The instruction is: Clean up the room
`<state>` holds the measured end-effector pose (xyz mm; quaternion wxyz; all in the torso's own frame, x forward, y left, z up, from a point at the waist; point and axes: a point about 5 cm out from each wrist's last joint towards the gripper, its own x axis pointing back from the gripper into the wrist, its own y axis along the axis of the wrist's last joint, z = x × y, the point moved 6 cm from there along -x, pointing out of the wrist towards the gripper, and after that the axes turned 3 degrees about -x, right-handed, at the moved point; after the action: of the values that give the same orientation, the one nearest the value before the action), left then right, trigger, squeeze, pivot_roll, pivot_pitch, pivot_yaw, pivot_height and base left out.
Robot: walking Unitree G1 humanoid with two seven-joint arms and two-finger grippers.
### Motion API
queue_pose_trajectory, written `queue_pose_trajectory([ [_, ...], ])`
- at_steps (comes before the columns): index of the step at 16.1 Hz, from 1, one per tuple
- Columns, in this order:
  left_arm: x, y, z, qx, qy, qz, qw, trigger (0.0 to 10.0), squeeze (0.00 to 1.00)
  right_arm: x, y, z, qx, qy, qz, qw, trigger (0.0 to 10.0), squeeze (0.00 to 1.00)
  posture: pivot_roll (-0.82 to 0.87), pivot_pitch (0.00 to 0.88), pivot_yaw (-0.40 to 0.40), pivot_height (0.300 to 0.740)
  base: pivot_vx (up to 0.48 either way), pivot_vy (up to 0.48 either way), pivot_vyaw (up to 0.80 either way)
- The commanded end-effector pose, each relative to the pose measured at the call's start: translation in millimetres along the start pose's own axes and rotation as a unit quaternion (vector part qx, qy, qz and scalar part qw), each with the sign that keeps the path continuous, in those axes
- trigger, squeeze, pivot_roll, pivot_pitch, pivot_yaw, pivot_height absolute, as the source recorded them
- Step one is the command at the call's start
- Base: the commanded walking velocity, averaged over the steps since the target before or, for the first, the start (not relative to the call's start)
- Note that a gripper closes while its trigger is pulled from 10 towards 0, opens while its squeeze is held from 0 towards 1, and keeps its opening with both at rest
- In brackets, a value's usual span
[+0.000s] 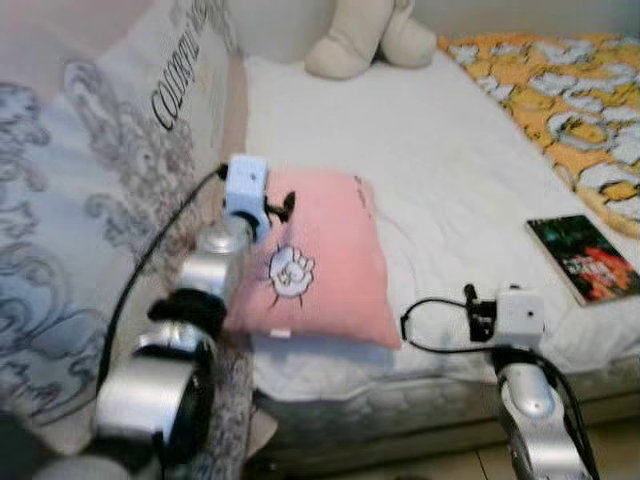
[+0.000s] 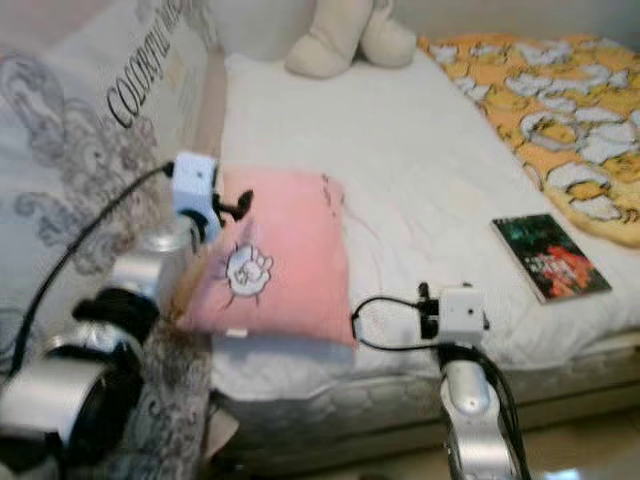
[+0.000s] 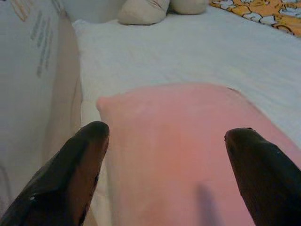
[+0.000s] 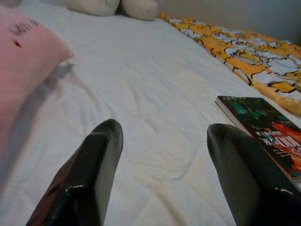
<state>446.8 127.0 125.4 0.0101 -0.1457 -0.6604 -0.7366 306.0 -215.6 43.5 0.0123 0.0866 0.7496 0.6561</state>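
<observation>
A pink pillow (image 1: pixel 320 255) with a small white cartoon patch lies on the white bed sheet (image 1: pixel 440 150) near the bed's front left corner. My left gripper (image 3: pixel 167 155) is open, just above the pillow's near left edge. My right gripper (image 4: pixel 164 162) is open too, low over bare sheet at the bed's front edge, between the pillow (image 4: pixel 23 56) and a dark book (image 4: pixel 268 129). That book (image 1: pixel 583 258) lies flat at the front right of the bed.
A cream plush toy (image 1: pixel 365 35) sits at the head of the bed. An orange and white patterned blanket (image 1: pixel 570 95) covers the far right. A large grey-patterned cushion with lettering (image 1: pixel 110 170) stands along the left side. Tiled floor (image 1: pixel 450 465) shows below the mattress.
</observation>
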Motion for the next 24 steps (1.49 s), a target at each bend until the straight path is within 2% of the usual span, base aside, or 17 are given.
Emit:
queue_pose_trajectory([
  [1,-1.8,-12,0.3,0.025,-0.007,0.03,0.999,10.0,1.0,1.1,9,4.0,0.0,0.007,-0.01,1.0,10.0,0.0,-0.22,0.0,0.06,0.74,0.0,0.0,0.0],
  [2,-2.2,-18,-0.3,0.039,-0.008,0.043,0.998,10.0,0.66,4.0,9,6.6,0.003,0.015,-0.009,1.0,10.0,0.0,-0.22,0.006,0.053,0.74,0.0,0.0,0.0],
  [3,-2.2,-24,-1.5,0.044,-0.009,0.058,0.997,10.0,0.0,8.9,8,8.7,0.007,0.025,-0.006,1.0,10.0,0.0,-0.23,0.032,0.048,0.74,0.0,0.0,0.0],
  [5,-1.4,-40,-10.4,0.067,-0.019,0.092,0.993,10.0,0.0,23.6,7,6.3,0.016,0.039,0.0,0.999,10.0,0.0,-0.25,0.1,0.029,0.74,0.0,0.0,0.0],
  [6,-0.2,-49,-10.7,0.067,-0.012,0.105,0.992,10.0,0.0,31.8,11,6.1,0.005,0.05,0.0,0.999,10.0,0.0,-0.27,0.132,0.019,0.74,0.0,0.0,0.0],
  [7,1.1,-55,-10.8,0.077,-0.006,0.114,0.99,10.0,0.0,36.7,14,10.9,0.003,0.069,-0.004,0.998,10.0,0.0,-0.28,0.149,0.012,0.74,0.0,0.0,0.0],
  [8,4.7,-71,-15.9,0.115,-0.004,0.136,0.984,10.0,0.0,49.9,21,21.6,-0.003,0.114,-0.005,0.993,10.0,0.0,-0.31,0.173,0.003,0.74,0.0,0.0,0.0],
  [9,6.2,-76,-19.6,0.115,-0.011,0.146,0.983,10.0,0.0,55.7,20,19.4,-0.001,0.121,0.004,0.993,10.0,0.0,-0.31,0.185,-0.001,0.74,0.0,0.0,0.0],
  [11,7.9,-81,-20.4,0.1,-0.014,0.158,0.982,10.0,0.0,57.7,16,12.2,0.0,0.112,0.018,0.994,10.0,0.0,-0.31,0.19,-0.003,0.74,0.0,0.0,0.0],
  [14,7.9,-81,-20.4,0.1,-0.014,0.158,0.982,10.0,0.0,57.7,16,12.2,0.0,0.112,0.018,0.994,10.0,0.0,-0.31,0.19,-0.003,0.74,0.0,0.0,0.0],
  [15,7.1,-78,-12.7,0.092,-0.002,0.145,0.985,0.0,0.0,55.2,15,16.0,-0.008,0.117,0.021,0.993,10.0,0.0,-0.29,0.184,0.002,0.74,0.0,0.0,0.0],
  [16,5.9,-71,-5.3,0.099,0.01,0.125,0.987,0.0,0.0,53.1,19,23.8,-0.019,0.129,0.012,0.991,10.0,0.0,-0.29,0.183,0.003,0.74,0.0,0.0,0.0],
  [19,6.7,-73,-7.3,0.117,0.004,0.123,0.985,0.0,0.0,61.2,22,38.5,-0.049,0.184,0.026,0.981,10.0,0.0,-0.28,0.19,0.002,0.74,0.0,0.0,0.0],
  [20,6.4,-73,-9.0,0.127,0.0,0.12,0.985,0.0,0.0,68.0,17,48.5,-0.053,0.221,0.044,0.973,10.0,0.0,-0.28,0.191,0.003,0.74,0.0,0.0,0.0],
  [22,4.3,-67,-13.5,0.141,-0.01,0.11,0.984,0.0,0.0,85.9,7,68.8,-0.061,0.318,0.088,0.942,10.0,0.0,-0.29,0.19,0.004,0.74,0.0,0.0,0.0],
  [23,2.9,-63,-17.3,0.146,-0.018,0.104,0.984,0.0,0.0,87.0,7,67.8,-0.063,0.335,0.096,0.935,10.0,0.0,-0.29,0.186,0.004,0.74,0.0,0.0,0.0],
  [24,1.9,-59,-20.2,0.145,-0.026,0.098,0.984,0.0,0.0,83.8,9,63.5,-0.061,0.332,0.095,0.936,10.0,0.0,-0.29,0.185,0.005,0.74,0.0,0.0,0.0],
])
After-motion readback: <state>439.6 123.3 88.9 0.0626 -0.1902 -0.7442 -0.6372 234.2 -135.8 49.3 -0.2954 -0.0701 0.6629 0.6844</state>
